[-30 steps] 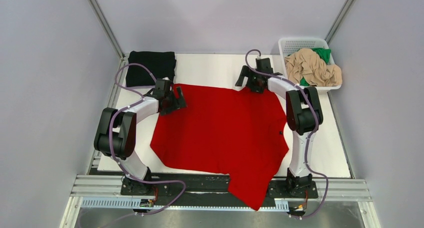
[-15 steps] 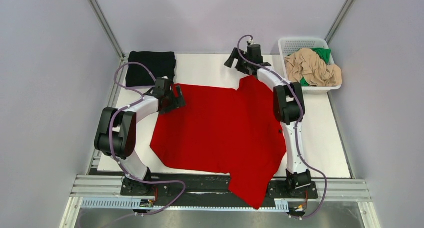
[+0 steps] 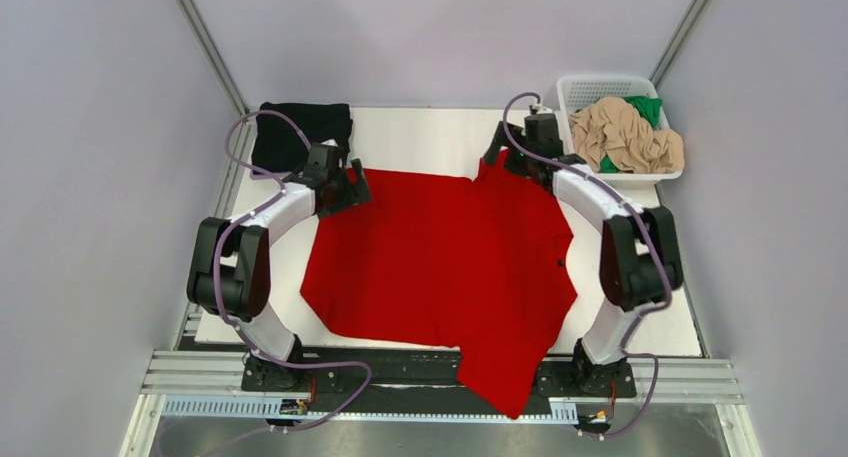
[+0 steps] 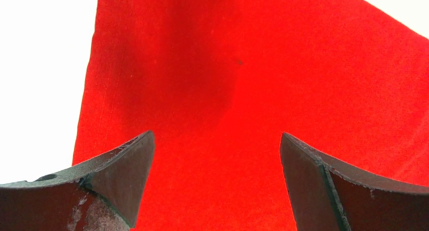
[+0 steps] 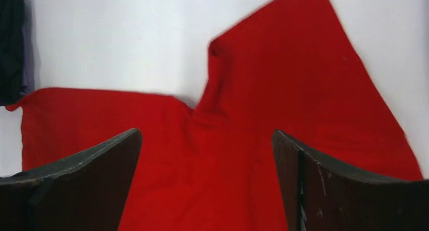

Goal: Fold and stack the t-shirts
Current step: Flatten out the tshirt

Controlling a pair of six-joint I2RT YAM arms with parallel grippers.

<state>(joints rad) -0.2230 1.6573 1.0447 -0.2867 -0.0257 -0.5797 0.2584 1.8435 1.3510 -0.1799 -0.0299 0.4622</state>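
Top view: red shirt point(image 3: 440, 257) spread flat on worktop point(image 3: 420, 137), between both tools, near end hanging off edge. Left tool point(image 3: 347, 185) over its far-left corner, right tool point(image 3: 505, 159) over far sleeve. Black shirt point(image 3: 300, 132) folded just beyond left tool; looks done. Basket point(image 3: 590, 81) right of right tool holds beige shirt point(image 3: 625, 137) and green shirt point(image 3: 645, 107), both crumpled.

Left wrist: tool released, jaws wide, red cloth beneath, nothing held.

Right wrist: tool released, jaws wide, sleeve ahead, nothing held.

Judged: one of four done, red fold not begun, two waiting.
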